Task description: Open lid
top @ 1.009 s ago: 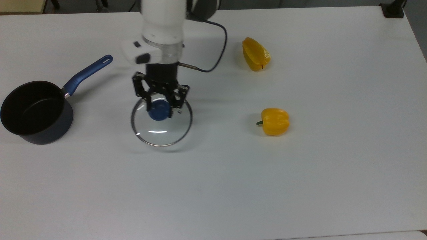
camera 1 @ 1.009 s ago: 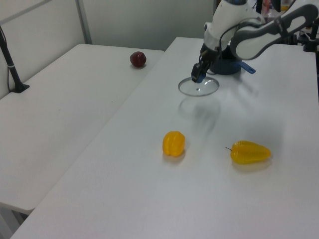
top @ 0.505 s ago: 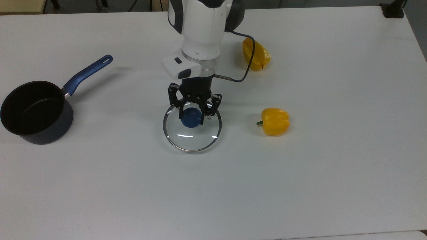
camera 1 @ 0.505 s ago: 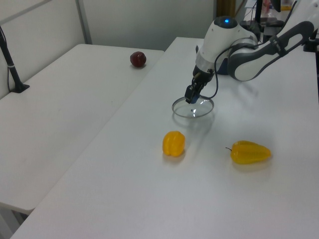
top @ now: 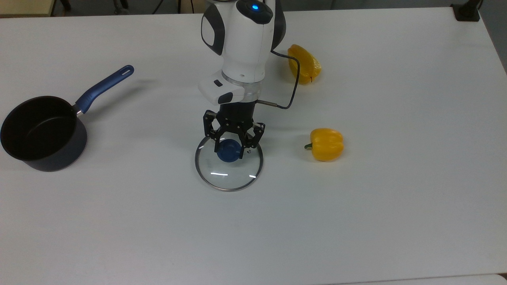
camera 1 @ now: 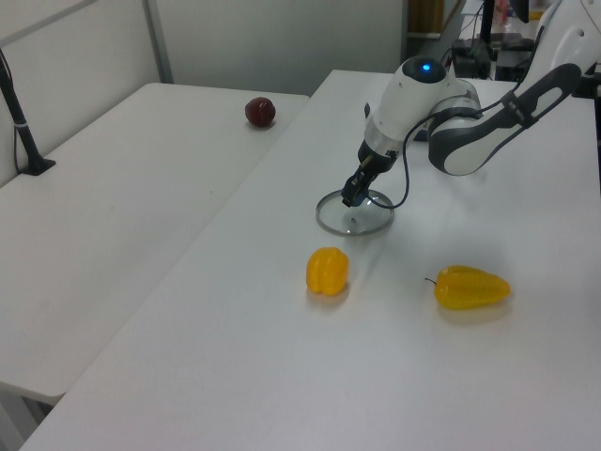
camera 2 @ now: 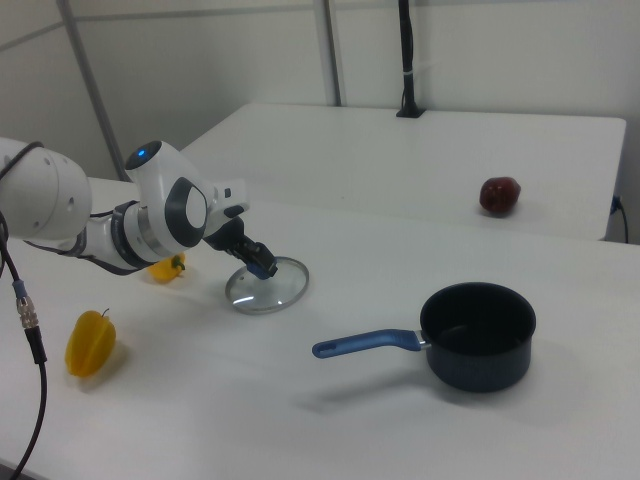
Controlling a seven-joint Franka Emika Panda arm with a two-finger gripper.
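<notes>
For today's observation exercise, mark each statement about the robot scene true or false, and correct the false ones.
1. The lid sits on the saucepan. False: it is on the table, well apart from the saucepan.
2. The gripper is shut on the lid's blue knob. True.
3. The saucepan is empty. True.
4. In the top view, both yellow peppers lie to the lid's left. False: the nearer pepper and the farther pepper both lie to its right.
5. A dark red fruit lies on the same table as the lid. False: it is on a separate table.
</notes>
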